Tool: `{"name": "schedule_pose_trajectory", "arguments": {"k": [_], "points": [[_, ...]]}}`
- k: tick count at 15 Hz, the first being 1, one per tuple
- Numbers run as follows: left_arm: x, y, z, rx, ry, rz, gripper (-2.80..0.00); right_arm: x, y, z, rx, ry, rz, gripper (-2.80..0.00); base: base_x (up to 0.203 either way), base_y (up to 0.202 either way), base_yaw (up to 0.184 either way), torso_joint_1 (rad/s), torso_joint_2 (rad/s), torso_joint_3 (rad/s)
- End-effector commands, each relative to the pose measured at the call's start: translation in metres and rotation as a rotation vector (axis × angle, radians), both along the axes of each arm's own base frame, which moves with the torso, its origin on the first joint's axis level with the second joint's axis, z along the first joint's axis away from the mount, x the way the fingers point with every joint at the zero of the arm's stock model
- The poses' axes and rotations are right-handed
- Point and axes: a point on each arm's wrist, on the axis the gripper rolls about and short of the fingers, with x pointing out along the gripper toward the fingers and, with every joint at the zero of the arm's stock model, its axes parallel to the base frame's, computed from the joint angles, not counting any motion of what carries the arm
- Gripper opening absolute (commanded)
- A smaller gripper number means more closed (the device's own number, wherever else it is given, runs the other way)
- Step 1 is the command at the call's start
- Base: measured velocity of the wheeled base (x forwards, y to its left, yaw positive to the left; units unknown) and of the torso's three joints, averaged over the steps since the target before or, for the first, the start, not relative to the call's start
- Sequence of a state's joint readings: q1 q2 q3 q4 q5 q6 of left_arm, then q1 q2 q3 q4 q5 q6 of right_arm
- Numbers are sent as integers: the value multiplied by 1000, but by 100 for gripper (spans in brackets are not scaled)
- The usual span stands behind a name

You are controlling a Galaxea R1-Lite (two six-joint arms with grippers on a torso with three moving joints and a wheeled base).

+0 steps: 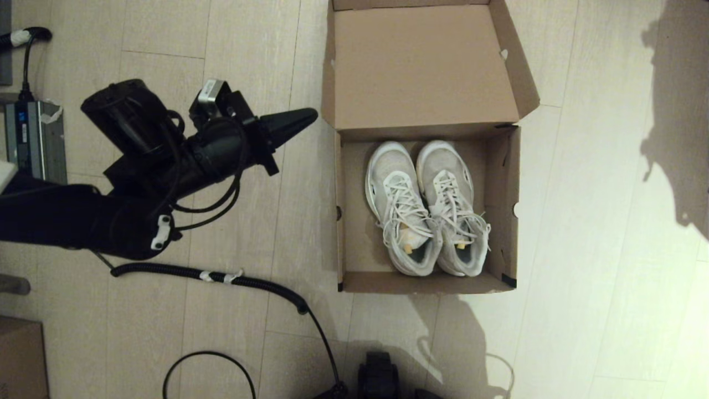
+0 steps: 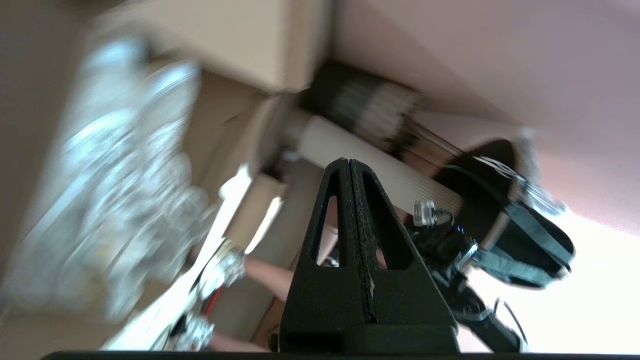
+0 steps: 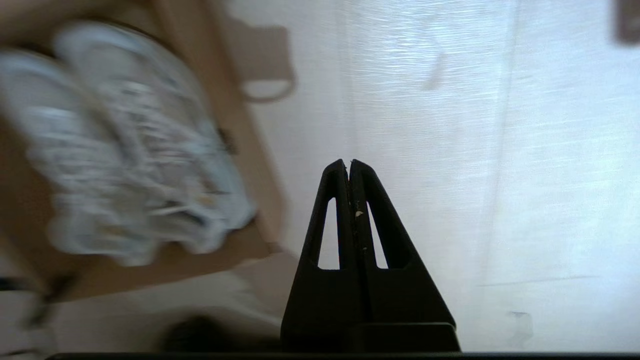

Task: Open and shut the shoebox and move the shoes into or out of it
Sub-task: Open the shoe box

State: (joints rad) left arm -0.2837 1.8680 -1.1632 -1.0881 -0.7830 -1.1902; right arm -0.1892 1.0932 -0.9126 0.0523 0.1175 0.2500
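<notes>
Brown cardboard, the shoebox (image 1: 426, 149) sat open on the floor (image 1: 598, 266), lid folded back, with the shoes (image 1: 426, 208) side by side inside. I had the left gripper (image 1: 310, 116) just left of the box, jaws together; the right gripper (image 3: 348, 165) hung over bare floor beside it, jaws together too.

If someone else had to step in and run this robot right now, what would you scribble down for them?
Left gripper: shut, holding nothing, hovering over the floor just left of the shoebox.
Right gripper: shut, holding nothing, over bare floor beside the box; out of the head view.
Shoebox: open, lid folded back flat on the far side.
Shoes: both inside, side by side, toes toward the lid.
Done: the box is open with the shoes in it.
Left: either lift the shoes out, or swing the lid over and close it.
</notes>
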Motion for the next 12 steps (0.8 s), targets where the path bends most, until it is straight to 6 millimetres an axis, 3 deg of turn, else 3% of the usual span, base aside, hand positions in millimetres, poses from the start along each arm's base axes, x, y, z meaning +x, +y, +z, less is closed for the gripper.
{"name": "schedule_pose_trajectory", "arguments": {"k": [1, 3, 7, 9, 12], "points": [[-17, 21, -9, 14, 42, 43, -280, 36, -3, -19, -102, 126, -60, -280, 0, 0, 0, 0, 0, 0], [-28, 36, -29, 71, 62, 97, -280, 61, 14, -22, -221, 108, -59, -280, 0, 0, 0, 0, 0, 0], [-49, 42, -59, 251, -71, 162, -280, 97, 81, -27, -256, 47, 181, -280, 0, 0, 0, 0, 0, 0], [-61, 53, -59, 363, -244, 242, -280, 100, 114, -30, -255, 31, 289, -280, 0, 0, 0, 0, 0, 0], [-91, 75, -25, 428, -463, 453, -280, 96, 148, -47, -249, 72, 404, -280, 0, 0, 0, 0, 0, 0]]}}
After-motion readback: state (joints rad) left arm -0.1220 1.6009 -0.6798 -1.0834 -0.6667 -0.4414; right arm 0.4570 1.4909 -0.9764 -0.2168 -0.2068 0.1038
